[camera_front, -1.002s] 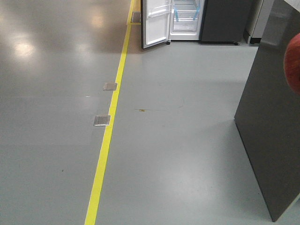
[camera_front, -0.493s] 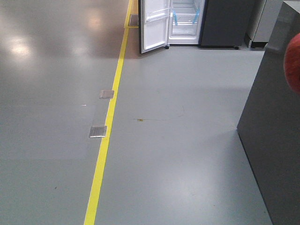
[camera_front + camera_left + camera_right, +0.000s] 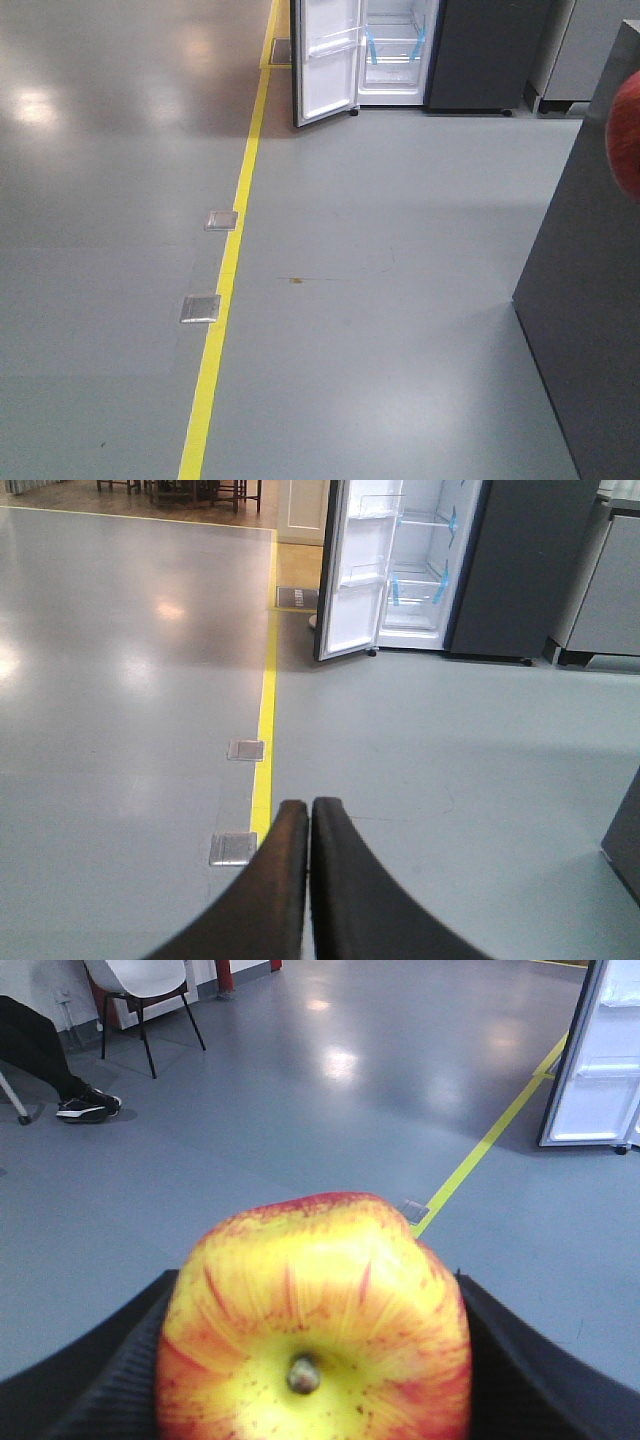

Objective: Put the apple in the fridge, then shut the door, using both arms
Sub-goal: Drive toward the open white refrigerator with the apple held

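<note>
My right gripper (image 3: 312, 1360) is shut on the apple (image 3: 315, 1320), red with a yellow patch round its stem; its red side shows at the right edge of the front view (image 3: 627, 135). The fridge (image 3: 400, 50) stands far ahead across the floor, white inside with blue tape on the shelves. Its door (image 3: 325, 60) hangs open to the left, with clear bins on the white liner. Both also show in the left wrist view, fridge (image 3: 420, 570) and door (image 3: 352, 580). My left gripper (image 3: 309, 810) is shut and empty, held above the floor.
A yellow floor line (image 3: 232, 260) runs toward the fridge, with two metal floor plates (image 3: 200, 307) beside it. A dark grey counter block (image 3: 590, 300) stands close on the right. A chair (image 3: 140, 990) and a seated person's legs (image 3: 45, 1050) are off to the side.
The floor plates and yellow line have slid down the front view and the fridge has grown larger: the base has rolled forward. The apple stays held at the right edge.
</note>
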